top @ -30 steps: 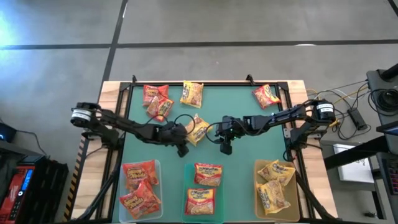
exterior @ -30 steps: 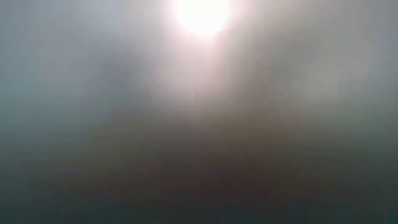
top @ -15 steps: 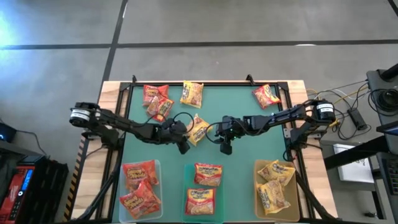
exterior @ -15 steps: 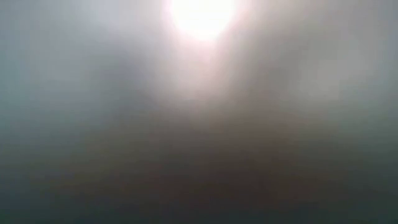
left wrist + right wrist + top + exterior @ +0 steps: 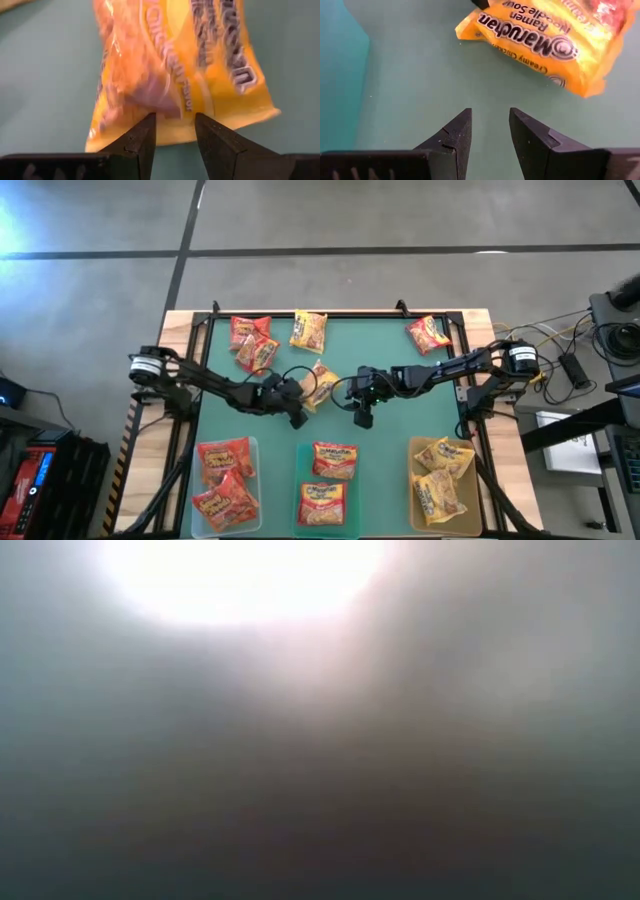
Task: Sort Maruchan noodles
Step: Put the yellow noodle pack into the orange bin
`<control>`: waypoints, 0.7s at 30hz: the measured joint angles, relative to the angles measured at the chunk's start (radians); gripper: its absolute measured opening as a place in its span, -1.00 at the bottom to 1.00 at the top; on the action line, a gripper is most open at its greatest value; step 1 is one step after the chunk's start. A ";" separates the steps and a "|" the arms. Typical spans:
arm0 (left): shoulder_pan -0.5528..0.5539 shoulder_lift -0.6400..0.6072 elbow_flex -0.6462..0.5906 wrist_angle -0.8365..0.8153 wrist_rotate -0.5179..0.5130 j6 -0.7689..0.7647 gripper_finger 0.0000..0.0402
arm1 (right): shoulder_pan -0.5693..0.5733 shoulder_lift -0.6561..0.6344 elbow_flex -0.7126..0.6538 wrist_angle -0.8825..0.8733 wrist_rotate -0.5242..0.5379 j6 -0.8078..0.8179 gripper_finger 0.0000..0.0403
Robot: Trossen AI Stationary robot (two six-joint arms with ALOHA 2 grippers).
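left gripper (image 5: 174, 131): near table centre, fingers parted around the crimped edge of a yellow packet (image 5: 318, 388); i can't tell whether they are pinching it yet.
right gripper (image 5: 490, 127): just toward 3 o'clock of that packet, fingers spread a little over bare green mat (image 5: 400, 440), nothing between them.
loose noodles: the yellow packet at centre; a red pair (image 5: 252, 342) at 11 o'clock; another yellow one (image 5: 308, 331) at 12 o'clock; a red one (image 5: 428, 334) at 1 o'clock.
sorted noodles: left bin (image 5: 225, 484) at 7 o'clock has red packets, middle bin (image 5: 327, 485) at 6 o'clock orange-red, right bin (image 5: 444, 479) at 5 o'clock yellow.
handling: i judge the packet light, crinkly and slick, with a brittle noodle block inside.
where i'd hold: the flat sealed end, not the bulging middle, so the film doesn't slip and the block doesn't crack.
low camera: washed out, no help.
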 joint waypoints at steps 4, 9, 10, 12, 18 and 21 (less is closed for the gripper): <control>0.000 0.026 0.000 0.008 0.001 -0.013 -0.40 | 0.000 0.000 0.000 0.013 0.001 0.000 -0.39; 0.003 0.046 0.002 0.029 -0.004 -0.015 -0.40 | 0.000 0.000 0.000 0.041 -0.005 0.000 -0.39; 0.004 0.048 0.002 0.033 -0.004 -0.014 -0.40 | 0.000 0.000 0.000 0.047 -0.010 0.000 -0.39; 0.004 0.049 0.002 0.035 -0.004 -0.014 -0.40 | 0.000 0.000 0.000 0.060 -0.011 -0.001 -0.39; 0.004 0.049 0.002 0.035 -0.008 -0.020 -0.40 | -0.002 0.000 0.000 0.095 -0.010 0.016 -0.39; 0.004 0.050 0.002 0.035 -0.009 -0.024 -0.40 | -0.002 0.000 0.000 0.105 -0.009 0.039 -0.39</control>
